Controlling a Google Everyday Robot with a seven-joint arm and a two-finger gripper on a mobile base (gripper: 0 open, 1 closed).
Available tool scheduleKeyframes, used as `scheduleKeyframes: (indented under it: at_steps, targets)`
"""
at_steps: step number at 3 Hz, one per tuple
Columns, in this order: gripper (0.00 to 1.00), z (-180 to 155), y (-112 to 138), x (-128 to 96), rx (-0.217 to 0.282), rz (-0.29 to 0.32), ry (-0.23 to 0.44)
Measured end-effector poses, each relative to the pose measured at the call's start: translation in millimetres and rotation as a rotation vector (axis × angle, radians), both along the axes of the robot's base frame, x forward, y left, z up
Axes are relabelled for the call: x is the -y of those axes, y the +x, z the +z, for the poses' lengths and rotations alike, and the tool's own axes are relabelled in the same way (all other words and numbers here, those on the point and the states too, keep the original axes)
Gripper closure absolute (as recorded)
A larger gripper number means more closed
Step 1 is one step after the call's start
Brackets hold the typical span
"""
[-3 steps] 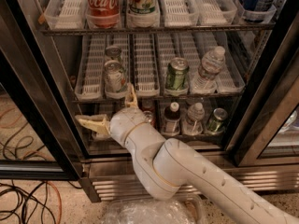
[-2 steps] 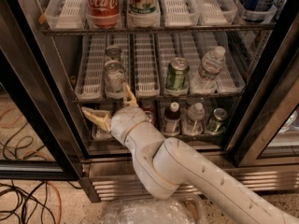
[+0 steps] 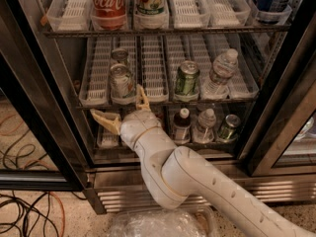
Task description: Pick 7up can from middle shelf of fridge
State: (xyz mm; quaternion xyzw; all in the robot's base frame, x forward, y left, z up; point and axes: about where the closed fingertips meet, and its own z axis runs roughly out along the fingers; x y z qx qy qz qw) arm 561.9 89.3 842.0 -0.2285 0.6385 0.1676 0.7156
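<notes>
The 7up can [image 3: 121, 81] is silvery-white with a shiny lid. It stands upright at the front of a white lane tray on the middle shelf [image 3: 154, 73] of the fridge [image 3: 59, 107], left of centre. A second similar can [image 3: 120, 56] stands right behind it. My gripper [image 3: 122, 108] is open, just below and in front of the can at the shelf's front edge. One tan finger [image 3: 104, 120] points left below the shelf. The other finger [image 3: 142, 98] reaches up beside the can's lower right. It holds nothing.
A mostly green can [image 3: 186, 78] and a water bottle [image 3: 220, 74] stand further right on the same shelf. A Coca-Cola bottle [image 3: 107, 2] and other drinks are on the top shelf. Bottles and a green can [image 3: 228, 127] sit on the bottom shelf. Cables [image 3: 24, 206] lie on the floor at left.
My gripper has shifted slightly up and to the right, closer under the 7up can. Its left finger has risen. The cans have not moved.
</notes>
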Motion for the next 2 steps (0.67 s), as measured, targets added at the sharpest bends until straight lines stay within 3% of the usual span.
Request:
scheduleKeyframes:
  at_steps: [2]
  targets:
    - [0.23,0.9,4.6,7.2,0.008,-0.032,0.014]
